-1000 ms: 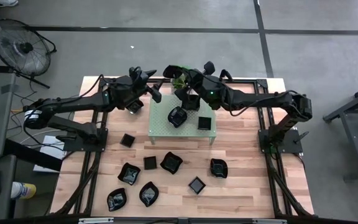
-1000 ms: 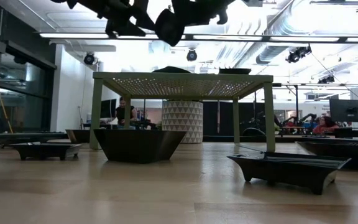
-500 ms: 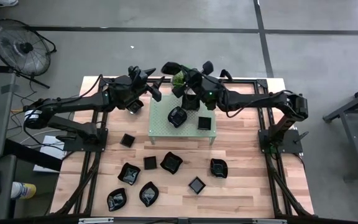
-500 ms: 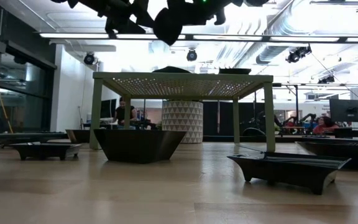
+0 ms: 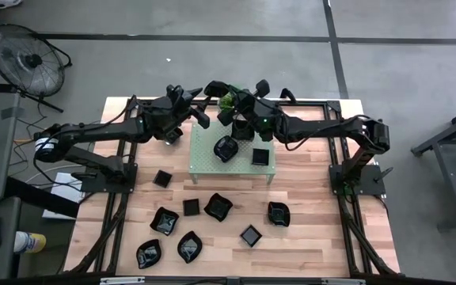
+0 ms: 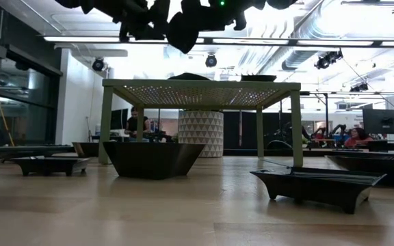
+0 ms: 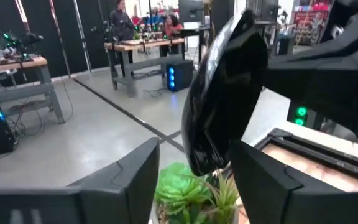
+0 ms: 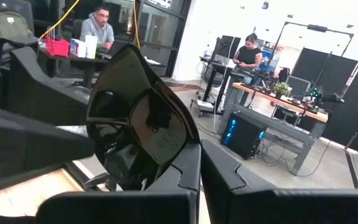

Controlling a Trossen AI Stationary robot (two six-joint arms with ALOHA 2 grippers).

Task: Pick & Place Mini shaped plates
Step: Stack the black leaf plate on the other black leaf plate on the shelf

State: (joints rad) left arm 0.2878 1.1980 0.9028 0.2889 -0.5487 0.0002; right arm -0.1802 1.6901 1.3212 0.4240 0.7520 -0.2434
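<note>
Your right claw (image 8: 194, 168) stayed clenched on the plate (image 8: 143, 127), top center above the rack (image 5: 233, 162). Left claw (image 7: 194, 171) began closing around it, not yet gripping: handover underway.

Overhead and table-level cameras plus 2 wrist views, all sharing 1 raised plate (image 7: 225, 93).

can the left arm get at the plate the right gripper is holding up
Probably yes. The right gripper is shut on the plate, held on edge above the potted plant. The left gripper already has that plate between its open fingers, with nothing between.
</note>
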